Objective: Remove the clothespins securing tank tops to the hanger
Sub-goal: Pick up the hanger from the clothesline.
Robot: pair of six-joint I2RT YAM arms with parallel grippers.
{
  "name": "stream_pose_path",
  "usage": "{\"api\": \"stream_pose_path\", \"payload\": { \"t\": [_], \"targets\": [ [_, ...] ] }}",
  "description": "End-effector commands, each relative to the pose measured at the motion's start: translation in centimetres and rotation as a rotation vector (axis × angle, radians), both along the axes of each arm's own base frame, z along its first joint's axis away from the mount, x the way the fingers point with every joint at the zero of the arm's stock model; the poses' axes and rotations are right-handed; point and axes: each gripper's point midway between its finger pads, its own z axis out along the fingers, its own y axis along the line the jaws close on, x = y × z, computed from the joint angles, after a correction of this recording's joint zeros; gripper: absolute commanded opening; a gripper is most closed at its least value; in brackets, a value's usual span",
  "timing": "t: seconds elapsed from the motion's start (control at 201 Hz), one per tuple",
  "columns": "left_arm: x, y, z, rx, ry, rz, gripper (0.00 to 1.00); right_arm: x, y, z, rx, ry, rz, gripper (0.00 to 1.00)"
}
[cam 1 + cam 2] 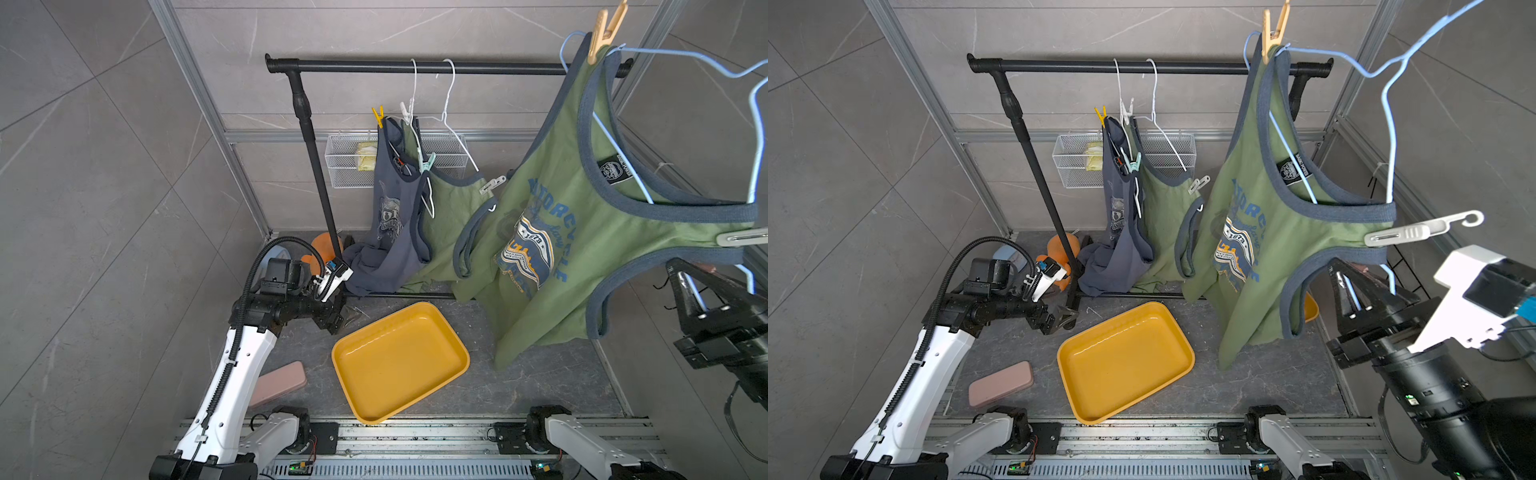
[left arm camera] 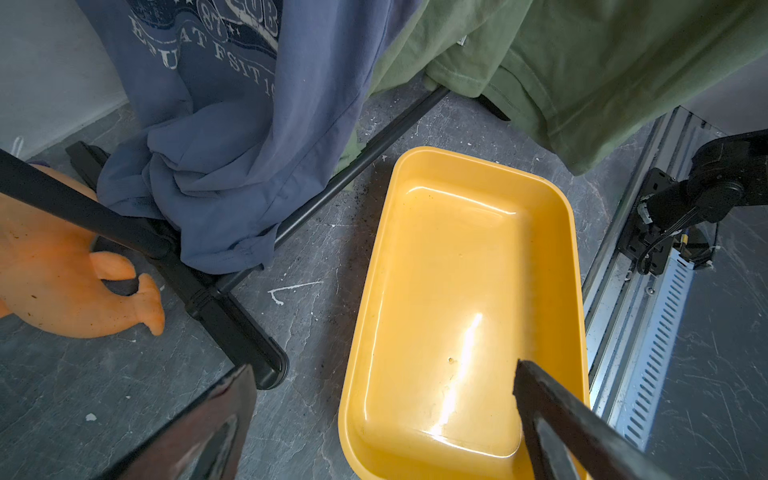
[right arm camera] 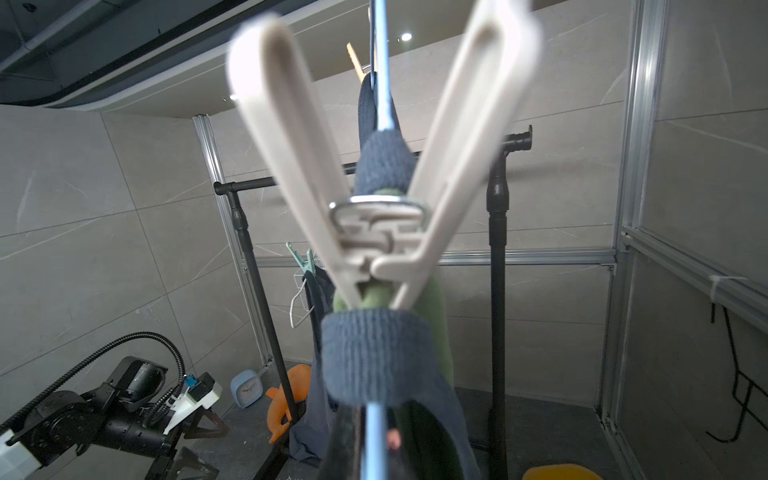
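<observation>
My right gripper (image 1: 1350,291) is shut on the lower wire of a light blue hanger (image 1: 622,160), holding it high at the right, close to the camera. An olive green tank top (image 1: 582,232) hangs from it, pinned by an orange-tan clothespin (image 1: 604,29) at the upper strap and a white clothespin (image 1: 1416,230) at the lower strap, just above my fingers; the right wrist view shows that clothespin (image 3: 374,232) straight ahead. On the rail hang a slate blue top (image 1: 390,216) and another green top (image 1: 453,208), with yellow (image 1: 378,116), white (image 1: 405,111), mint (image 1: 428,163) and grey-white (image 1: 492,185) clothespins. My left gripper (image 1: 336,313) is open and empty, low beside the tray.
A yellow tray (image 1: 399,365) lies on the floor in the middle. The black garment rail (image 1: 415,66) spans the back, its post and foot near my left gripper. Behind are a wire basket (image 1: 349,162) and an orange toy (image 1: 326,245). A pink case (image 1: 282,382) lies front left.
</observation>
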Motion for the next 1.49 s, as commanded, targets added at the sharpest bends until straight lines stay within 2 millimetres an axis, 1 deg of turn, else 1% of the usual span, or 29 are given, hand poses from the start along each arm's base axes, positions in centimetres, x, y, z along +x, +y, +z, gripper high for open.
{"api": "stream_pose_path", "payload": {
  "t": [0.0, 0.119, 0.189, 0.199, 0.219, 0.328, 0.413, 0.582, 0.637, 0.647, 0.662, 0.742, 0.98, 1.1, 1.239, 1.488],
  "targets": [
    [-0.6, -0.2, 1.5, -0.013, -0.028, -0.007, 1.0, -2.5, 0.8, 2.7, 0.025, -0.118, 0.063, 0.0],
    [-0.8, -0.3, 1.7, -0.017, -0.031, -0.01, 1.0, -3.7, 1.6, 3.2, 0.028, -0.144, 0.12, 0.0],
    [-0.9, -0.2, 1.7, -0.015, -0.033, -0.01, 1.0, -4.0, 2.3, 3.3, 0.028, -0.142, 0.169, 0.0],
    [-0.9, -0.2, 1.6, -0.015, -0.032, -0.01, 1.0, -4.9, 2.4, 3.6, 0.027, -0.166, 0.178, 0.0],
    [-1.0, -0.2, 1.7, -0.014, -0.033, -0.011, 1.0, -5.4, 2.6, 3.8, 0.026, -0.177, 0.193, 0.0],
    [-1.6, 0.1, 1.7, 0.014, -0.046, -0.027, 1.0, -6.5, 4.1, 4.0, 0.023, -0.182, 0.298, 0.0],
    [-2.1, 0.4, 2.2, 0.031, -0.073, -0.025, 1.0, -7.2, 5.1, 3.9, 0.015, -0.175, 0.379, 0.0],
    [-3.9, 1.3, 2.3, 0.084, -0.114, -0.045, 1.0, -7.7, 6.2, 3.9, 0.015, -0.164, 0.469, 0.0],
    [-4.8, 1.6, 2.2, 0.103, -0.113, -0.057, 1.0, -8.3, 6.7, 4.2, 0.015, -0.172, 0.51, 0.0],
    [-4.9, 1.6, 2.1, 0.106, -0.113, -0.059, 1.0, -7.7, 6.8, 4.0, 0.019, -0.153, 0.516, 0.0],
    [-5.2, 1.7, 2.0, 0.111, -0.111, -0.063, 1.0, -7.5, 6.9, 3.9, 0.02, -0.149, 0.526, 0.0],
    [-6.3, 2.0, 1.5, 0.133, -0.098, -0.078, 1.0, -7.7, 7.2, 4.2, 0.026, -0.155, 0.56, 0.0],
    [-8.4, 2.7, -0.1, 0.178, -0.067, -0.106, 1.0, -7.5, 8.0, 5.6, 0.049, -0.177, 0.638, 0.0],
    [-9.1, 2.9, -0.3, 0.186, -0.068, -0.112, 0.99, -6.7, 8.3, 6.2, 0.064, -0.18, 0.667, 0.0],
    [-9.5, 3.1, -0.3, 0.195, -0.079, -0.107, 0.99, -5.6, 8.5, 6.5, 0.086, -0.188, 0.699, 0.0],
    [-10.2, 3.2, -0.1, 0.195, -0.082, -0.114, 0.98, -3.2, 8.7, 5.5, 0.087, -0.18, 0.714, 0.0]
  ]
}}
